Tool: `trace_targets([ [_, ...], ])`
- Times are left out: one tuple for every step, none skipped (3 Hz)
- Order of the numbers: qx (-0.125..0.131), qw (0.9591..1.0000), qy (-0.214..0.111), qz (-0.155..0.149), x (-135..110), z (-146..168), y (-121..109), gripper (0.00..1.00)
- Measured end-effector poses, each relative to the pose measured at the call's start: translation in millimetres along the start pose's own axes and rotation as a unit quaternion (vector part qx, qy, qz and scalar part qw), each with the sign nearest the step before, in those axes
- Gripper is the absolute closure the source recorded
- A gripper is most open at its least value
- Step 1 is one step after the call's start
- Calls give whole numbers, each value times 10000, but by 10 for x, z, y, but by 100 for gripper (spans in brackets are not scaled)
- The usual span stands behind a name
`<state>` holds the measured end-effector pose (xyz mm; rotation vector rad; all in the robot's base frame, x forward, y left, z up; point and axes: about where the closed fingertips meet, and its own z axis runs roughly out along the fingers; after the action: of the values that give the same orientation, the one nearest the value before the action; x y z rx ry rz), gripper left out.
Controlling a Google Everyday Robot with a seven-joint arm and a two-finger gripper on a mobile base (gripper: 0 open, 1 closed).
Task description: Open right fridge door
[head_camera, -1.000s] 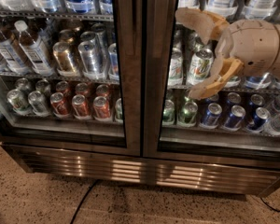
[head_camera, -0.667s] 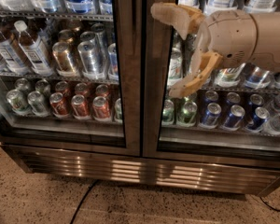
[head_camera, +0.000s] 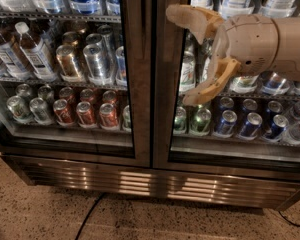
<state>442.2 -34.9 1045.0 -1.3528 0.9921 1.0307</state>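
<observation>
We judge the step in hand is catching the inner edge of the right fridge door (head_camera: 166, 129), which looks shut, flush beside the left door (head_camera: 138, 109). To do it well, we should slip a finger behind that upright frame at nine o'clock of the tool (head_camera: 182, 57), seat it firmly, then pull slowly in an arc about the far hinge. The tool hangs at two o'clock in the view, its fingers spread wide, gripping nothing, with the door directly behind it
</observation>
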Motion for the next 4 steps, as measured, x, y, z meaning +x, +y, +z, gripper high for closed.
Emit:
trace_targets([
  [345, 9994, -66, 13, 21, -246, -1, 0],
  [576, 9983, -110, 9, 23, -438, 8, 0],
  [577, 9983, -111, 9, 23, -438, 8, 0],
  [997, 9943, -355, -96, 8, -434, -5, 0],
])
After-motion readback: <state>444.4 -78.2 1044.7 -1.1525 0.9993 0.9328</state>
